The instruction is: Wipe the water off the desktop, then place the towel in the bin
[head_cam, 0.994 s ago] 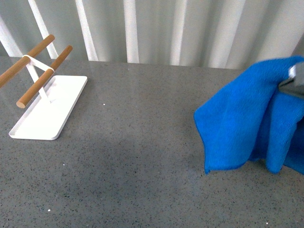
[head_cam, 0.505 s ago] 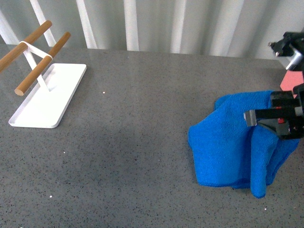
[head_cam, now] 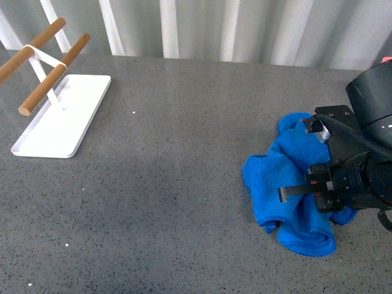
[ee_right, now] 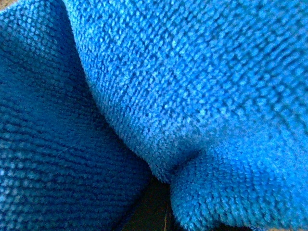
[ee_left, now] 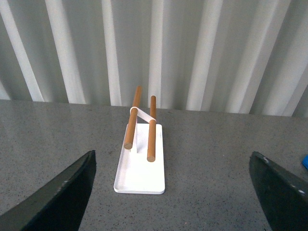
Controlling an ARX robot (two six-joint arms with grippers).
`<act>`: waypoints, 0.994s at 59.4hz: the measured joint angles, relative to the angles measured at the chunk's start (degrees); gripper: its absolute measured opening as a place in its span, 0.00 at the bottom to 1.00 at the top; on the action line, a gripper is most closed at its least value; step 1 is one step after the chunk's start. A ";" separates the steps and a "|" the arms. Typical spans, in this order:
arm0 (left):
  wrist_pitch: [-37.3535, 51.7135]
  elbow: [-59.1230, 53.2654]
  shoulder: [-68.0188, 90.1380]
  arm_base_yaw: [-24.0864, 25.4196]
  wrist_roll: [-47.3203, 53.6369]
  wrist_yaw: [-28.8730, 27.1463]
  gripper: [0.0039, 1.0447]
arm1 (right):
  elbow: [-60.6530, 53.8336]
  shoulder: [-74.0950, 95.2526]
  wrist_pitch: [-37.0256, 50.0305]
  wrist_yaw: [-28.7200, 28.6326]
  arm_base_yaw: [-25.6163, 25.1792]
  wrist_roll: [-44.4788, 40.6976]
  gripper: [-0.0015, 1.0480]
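The towel (ee_right: pixel 192 72) is filling the right wrist view; only the front view is showing it crumpled on the desktop (head_cam: pixel 171 184) under the right gripper (head_cam: pixel 299 160), whose fingers are closed on it. The left gripper (ee_left: pixel 172 155) is gaping empty toward the far white tray (ee_left: pixel 139 175).

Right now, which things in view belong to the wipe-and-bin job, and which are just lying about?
Job:
towel, bunched on the desktop
right gripper, fingers closed over the towel
bin, only a pink sliver at the far right edge

Lying about:
white tray with its wooden bars, far left
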 joint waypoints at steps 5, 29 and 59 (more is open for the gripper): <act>0.00 0.00 0.00 0.00 0.00 0.00 0.93 | 1.01 0.50 0.46 1.18 -0.72 -0.98 0.03; 0.00 0.00 0.00 0.00 0.00 0.00 0.94 | 10.75 6.16 0.57 5.07 -4.94 -3.32 0.03; 0.00 0.00 0.00 0.00 0.02 0.02 0.94 | 29.24 12.28 -6.60 -18.18 -1.44 -14.45 0.03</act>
